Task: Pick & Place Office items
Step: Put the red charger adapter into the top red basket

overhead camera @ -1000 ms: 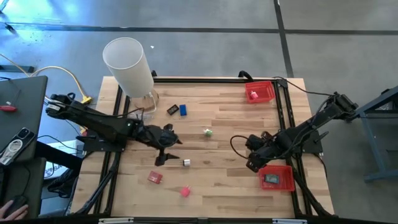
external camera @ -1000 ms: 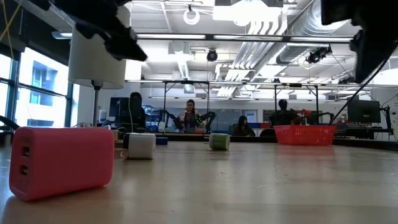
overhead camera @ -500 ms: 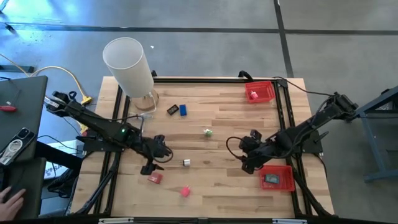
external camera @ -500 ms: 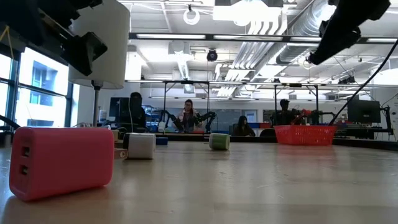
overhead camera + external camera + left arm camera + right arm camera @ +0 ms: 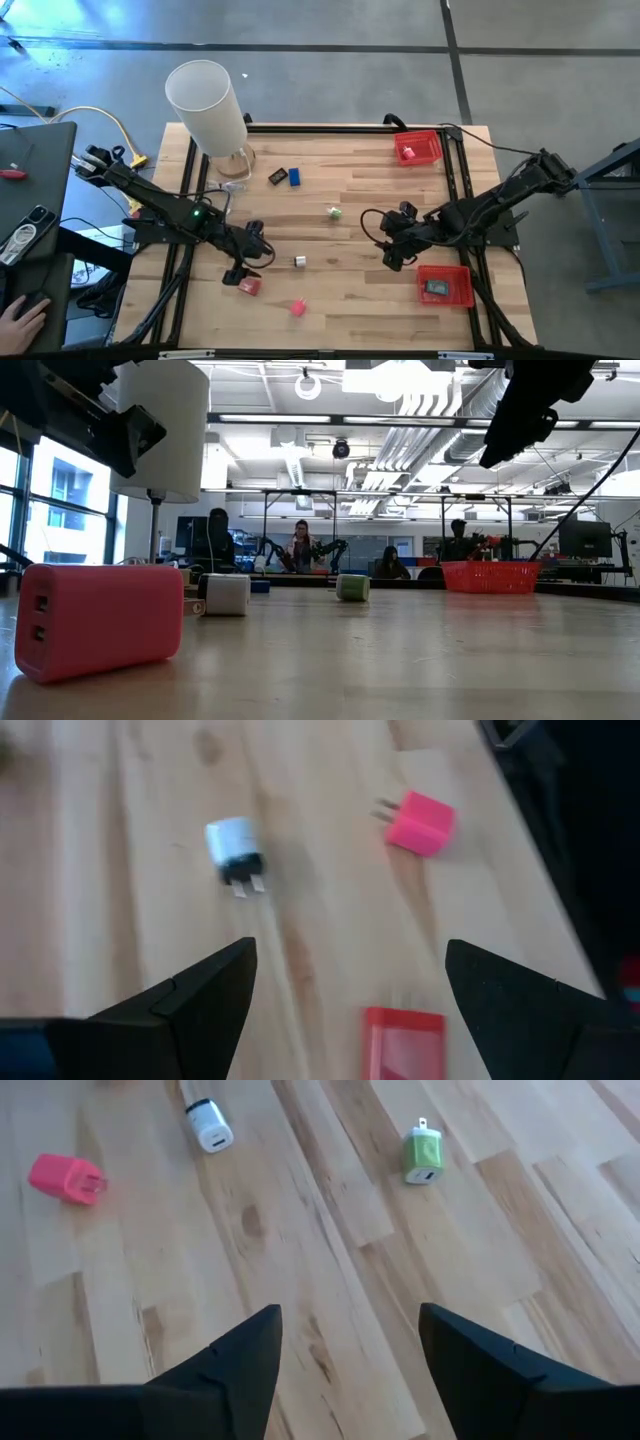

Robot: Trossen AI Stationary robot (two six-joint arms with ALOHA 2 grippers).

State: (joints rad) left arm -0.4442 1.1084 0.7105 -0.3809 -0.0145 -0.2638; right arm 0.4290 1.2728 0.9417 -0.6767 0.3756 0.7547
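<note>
Small office items lie loose on the wooden table: a red block (image 5: 248,286), a white plug (image 5: 299,262), a pink plug (image 5: 297,308), a green plug (image 5: 333,212), and a blue (image 5: 295,177) and a black piece (image 5: 278,177). My left gripper (image 5: 243,268) hangs open well above the red block (image 5: 403,1042), with the white plug (image 5: 233,848) and the pink plug (image 5: 420,822) beyond it. My right gripper (image 5: 391,252) hangs open over bare wood right of centre. Its wrist view shows the green plug (image 5: 423,1152), the white plug (image 5: 208,1125) and the pink plug (image 5: 65,1178).
A red tray (image 5: 445,286) at the near right holds a dark teal piece. Another red tray (image 5: 418,147) at the far right corner holds a red piece. A tall white cylinder (image 5: 205,105) stands at the far left corner. A black frame borders the table.
My left gripper has swung from beside the white plug toward the table's near left and tipped downward, ending over the red block. My right gripper has moved away from the near right tray toward the table's middle and turned at the wrist. Both have stayed open.
</note>
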